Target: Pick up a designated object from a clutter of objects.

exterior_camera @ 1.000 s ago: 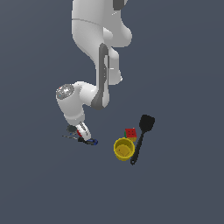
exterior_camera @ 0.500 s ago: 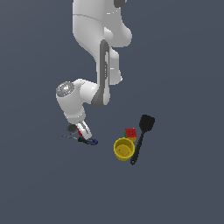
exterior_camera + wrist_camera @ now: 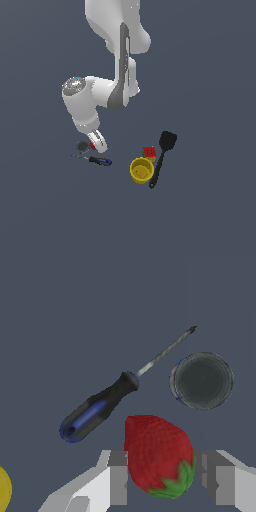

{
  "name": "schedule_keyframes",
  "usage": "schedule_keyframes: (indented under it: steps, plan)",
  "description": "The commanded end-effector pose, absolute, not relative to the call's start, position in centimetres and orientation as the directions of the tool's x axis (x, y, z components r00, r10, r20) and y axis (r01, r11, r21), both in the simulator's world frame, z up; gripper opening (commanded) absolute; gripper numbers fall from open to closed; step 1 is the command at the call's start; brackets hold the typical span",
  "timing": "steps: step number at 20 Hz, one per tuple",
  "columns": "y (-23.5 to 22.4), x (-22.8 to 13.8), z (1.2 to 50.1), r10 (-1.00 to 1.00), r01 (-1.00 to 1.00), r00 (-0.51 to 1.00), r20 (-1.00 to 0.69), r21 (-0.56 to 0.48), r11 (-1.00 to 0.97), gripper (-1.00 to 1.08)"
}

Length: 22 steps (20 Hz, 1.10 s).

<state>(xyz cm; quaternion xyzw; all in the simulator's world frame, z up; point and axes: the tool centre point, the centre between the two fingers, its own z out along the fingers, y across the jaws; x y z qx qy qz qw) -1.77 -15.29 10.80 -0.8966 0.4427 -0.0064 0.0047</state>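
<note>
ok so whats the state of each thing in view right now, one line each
strawberry: gripped between the fingers of the hand, being lifted
screwdriver: lying flat, untouched
dark grey disc: lying flat, apart from the strawberry
yellow cup: upright, open side up, nothing seen inside
black spatula: lying flat beside the cup
red dotted block: sitting by the cup's far rim, untouched

one strawberry (image 3: 157,456) | one screwdriver (image 3: 102,406) with a blue and black handle | one dark grey round disc (image 3: 202,380) | one yellow cup (image 3: 141,170) | one black spatula (image 3: 161,156) | one red block (image 3: 149,152) with dark dots | one white robot arm (image 3: 100,95) | six small things were counted in all
</note>
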Motion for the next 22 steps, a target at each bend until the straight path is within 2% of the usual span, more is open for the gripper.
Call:
schedule_keyframes:
  steps: [1, 22]
  plan:
    - [-14.6, -1.7, 13.1, -0.794, -0.794, 0.608, 0.008, -0.013, -0.608, -1.00]
    - [-8.2, -0.7, 34.4, -0.794, -0.794, 0.608, 0.004, -0.001, -0.608, -1.00]
